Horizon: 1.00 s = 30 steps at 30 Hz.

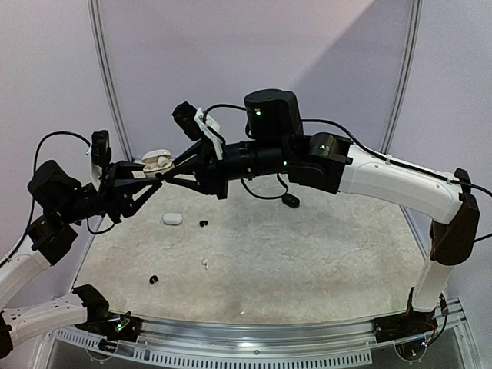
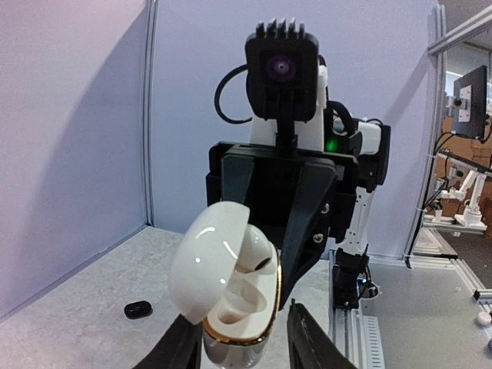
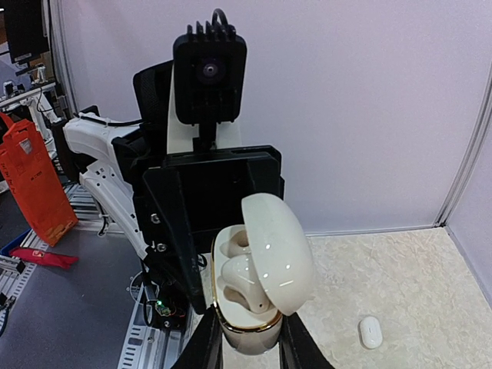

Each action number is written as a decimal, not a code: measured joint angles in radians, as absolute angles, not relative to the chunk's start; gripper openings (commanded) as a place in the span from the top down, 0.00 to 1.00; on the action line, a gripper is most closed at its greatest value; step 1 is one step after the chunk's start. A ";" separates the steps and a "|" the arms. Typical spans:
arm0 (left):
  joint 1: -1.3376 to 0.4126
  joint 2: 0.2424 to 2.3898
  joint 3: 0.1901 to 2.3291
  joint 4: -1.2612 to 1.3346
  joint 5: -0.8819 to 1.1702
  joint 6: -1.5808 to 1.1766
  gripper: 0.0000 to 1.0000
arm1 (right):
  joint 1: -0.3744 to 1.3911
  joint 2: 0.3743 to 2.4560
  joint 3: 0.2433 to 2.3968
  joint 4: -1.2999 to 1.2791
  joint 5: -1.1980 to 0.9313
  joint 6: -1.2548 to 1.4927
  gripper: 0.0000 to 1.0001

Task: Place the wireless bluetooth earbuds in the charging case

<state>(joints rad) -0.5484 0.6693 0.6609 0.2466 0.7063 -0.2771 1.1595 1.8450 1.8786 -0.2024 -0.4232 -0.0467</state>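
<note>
Right wrist: open gold-rimmed charging case [image 3: 265, 254] in right gripper [image 3: 246, 347] jaws

table [image 1: 323, 261]: speckled grey top | backdrop [image 1: 307, 46]: pale lilac panels | orange plastic object [image 3: 31, 181]: standing off the table

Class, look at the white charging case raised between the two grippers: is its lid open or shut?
Open. The charging case has its lid swung up off the base, so the hollowed inside shows.
</note>
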 measured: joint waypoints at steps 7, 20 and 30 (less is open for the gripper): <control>-0.549 0.666 0.660 0.245 0.699 -0.270 0.72 | 1.159 1.844 1.879 -0.201 -0.424 -0.038 1.00; -0.549 0.662 0.655 0.241 0.705 -0.278 0.77 | 1.159 1.839 1.879 -0.198 -0.423 -0.038 1.00; -0.549 0.663 0.655 0.278 0.706 -0.327 0.69 | 1.159 1.839 1.879 -0.195 -0.423 -0.035 1.00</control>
